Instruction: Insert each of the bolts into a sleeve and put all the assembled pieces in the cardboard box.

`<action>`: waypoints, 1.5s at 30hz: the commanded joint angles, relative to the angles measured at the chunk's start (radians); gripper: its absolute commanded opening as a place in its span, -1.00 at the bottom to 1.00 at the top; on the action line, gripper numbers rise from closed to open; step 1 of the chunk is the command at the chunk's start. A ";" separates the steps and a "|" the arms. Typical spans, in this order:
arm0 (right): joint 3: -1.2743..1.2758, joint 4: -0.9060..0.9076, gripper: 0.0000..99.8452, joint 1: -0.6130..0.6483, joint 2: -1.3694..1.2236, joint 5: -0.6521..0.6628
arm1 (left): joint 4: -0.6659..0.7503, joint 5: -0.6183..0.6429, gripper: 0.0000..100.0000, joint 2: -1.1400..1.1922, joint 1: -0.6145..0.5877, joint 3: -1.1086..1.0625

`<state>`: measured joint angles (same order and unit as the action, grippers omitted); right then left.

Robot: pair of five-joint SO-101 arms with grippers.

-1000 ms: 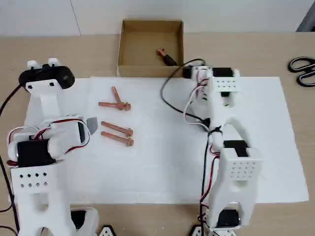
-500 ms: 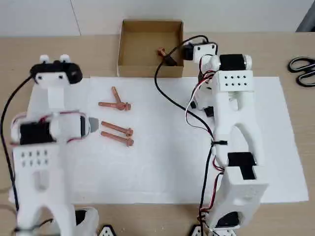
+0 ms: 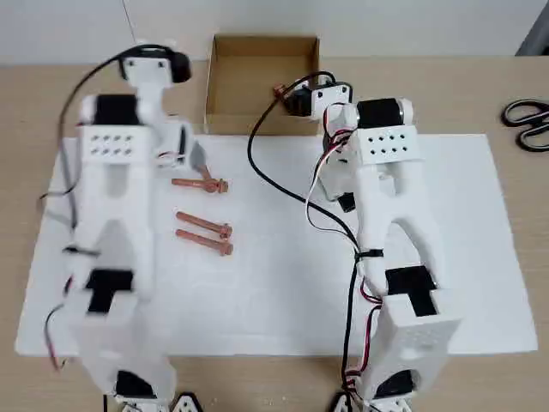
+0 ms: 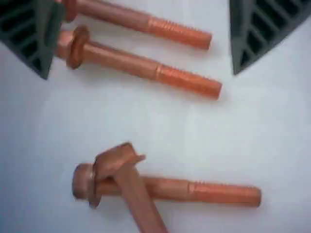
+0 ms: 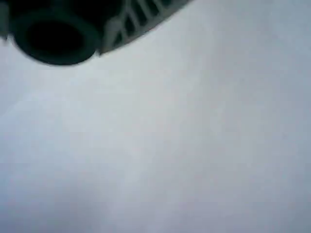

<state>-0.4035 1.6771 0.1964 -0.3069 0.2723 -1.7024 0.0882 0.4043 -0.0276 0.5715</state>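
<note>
Copper-coloured bolts, four of them, lie loose on the white paper sheet (image 3: 274, 283) that covers the middle of the wooden table (image 3: 480, 81). Two form a crossed pair: a flat bolt (image 3: 196, 183) with a slanted bolt (image 3: 202, 166) resting over its head end. Just nearer the arm bases, a third bolt (image 3: 204, 224) and a fourth bolt (image 3: 204, 243) lie side by side, close together and almost parallel. None of these four carries a sleeve.

The left arm stretches forward along the left side of the sheet. The left gripper (image 4: 140, 73) hangs above the bolts with its dark fingers (image 4: 29, 39) spread wide and nothing between their pads. Its wrist view looks down on all four bolts.

The cardboard box (image 3: 244, 86) stands past the far edge of the sheet, open at the top. By its right wall lies an assembled piece (image 3: 280, 89): a copper head with a dark part behind it, probably a sleeve, partly hidden by the right arm's wrist.

The right arm reaches toward that corner of the box. A pale ribbed part of the right gripper (image 5: 133, 18) shows over white paper beside a dark round shape (image 5: 53, 39). Whether this gripper is open or closed cannot be told.

Scissors (image 3: 527, 122) lie at the table's far right, well apart.
</note>
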 commanded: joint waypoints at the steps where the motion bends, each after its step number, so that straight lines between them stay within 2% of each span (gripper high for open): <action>1: -0.003 0.002 -0.99 0.008 0.071 -0.006 | -0.006 0.072 -0.54 0.161 0.018 0.214; 10: -0.003 0.002 -0.99 0.008 0.071 -0.005 | -0.006 0.207 -0.54 0.488 0.023 0.532; 15: -0.003 0.002 -0.99 0.008 0.071 -0.006 | -0.006 0.216 -0.55 0.600 0.023 0.611; 17: -0.003 0.002 -0.99 0.008 0.071 -0.008 | -0.006 0.216 -0.62 0.624 0.023 0.618; 21: -0.003 0.002 -0.99 0.008 0.071 -0.008 | -0.006 0.216 -0.79 0.643 0.023 0.618; 28: -0.003 0.002 -0.99 0.008 0.071 -0.008 | -0.006 0.216 -0.82 0.638 0.026 0.618; 33: -0.003 0.002 -0.99 0.008 0.071 -0.008 | -0.006 0.213 -0.99 0.638 0.026 0.618; 39: -0.002 0.002 -0.99 0.008 0.071 -0.009 | -0.034 0.215 -0.99 0.635 0.026 0.625; 45: -0.002 0.002 -0.99 0.007 0.071 -0.008 | -0.054 0.210 -0.99 0.588 0.025 0.743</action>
<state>-0.4005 1.6771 0.1995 -0.3069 0.2723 -1.7346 0.3015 1.0595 -0.0077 1.2359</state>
